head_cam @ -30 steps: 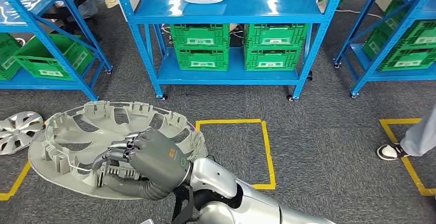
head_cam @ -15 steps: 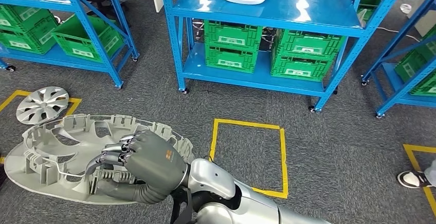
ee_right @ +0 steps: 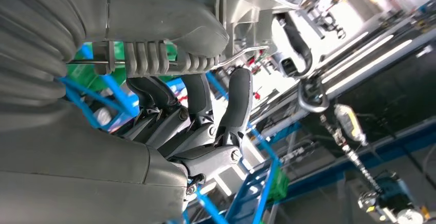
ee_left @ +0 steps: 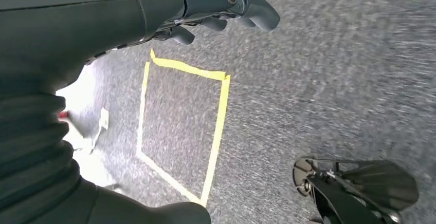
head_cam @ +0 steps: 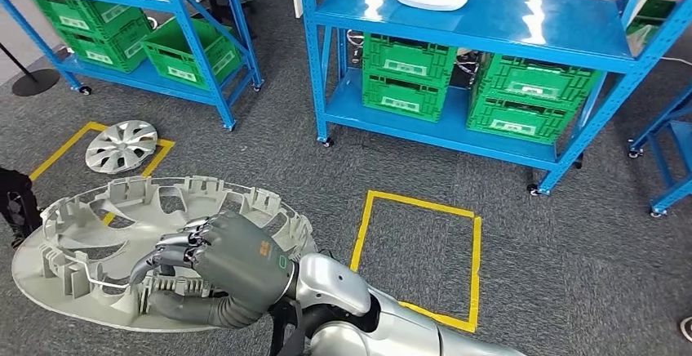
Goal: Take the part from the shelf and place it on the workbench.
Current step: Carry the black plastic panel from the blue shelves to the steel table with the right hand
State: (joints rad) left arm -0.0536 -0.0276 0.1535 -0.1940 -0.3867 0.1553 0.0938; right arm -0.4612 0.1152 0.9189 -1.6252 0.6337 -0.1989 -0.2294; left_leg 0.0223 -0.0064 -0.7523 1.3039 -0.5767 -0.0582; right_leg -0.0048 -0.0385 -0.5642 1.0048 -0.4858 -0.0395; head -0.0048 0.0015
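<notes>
The right hand (head_cam: 232, 262) grips the wheel cover (head_cam: 98, 242) by its near rim, the disc lying flat, extending leftward beyond its fingers; the left hand (ee_left: 216, 8) hangs empty, fingers loosely curled.

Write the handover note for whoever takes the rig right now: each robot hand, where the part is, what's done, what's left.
Right robot hand: grips the large grey wheel cover at its rim, inner ribbed side up, carried low in front of the body.
Left robot hand: holds nothing, fingers loosely curled, hanging over the grey carpet beside a yellow taped square.
Done: the part is off the shelf and in hand.
Left: carry it to the workbench and set it down.
Nearby: a second, smaller wheel cover lies on the floor; blue shelves with green crates stand ahead.
</notes>
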